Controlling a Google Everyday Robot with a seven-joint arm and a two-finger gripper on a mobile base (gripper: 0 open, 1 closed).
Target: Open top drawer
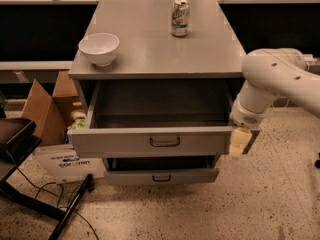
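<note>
**Top drawer stands well out of the desk**

Speckled floor lies open in front of the desk. Its top drawer juts far forward from under the desk top. The end effector sits at the front panel's right end, off the desk's right front corner; whether it is apart or together cannot be told. The drawer looks rigid and fairly heavy, and probably glides on runners. Its wire handle at panel centre is the natural hold. A box left of the desk crowds the panel's corner, while front and right offer room.
</note>
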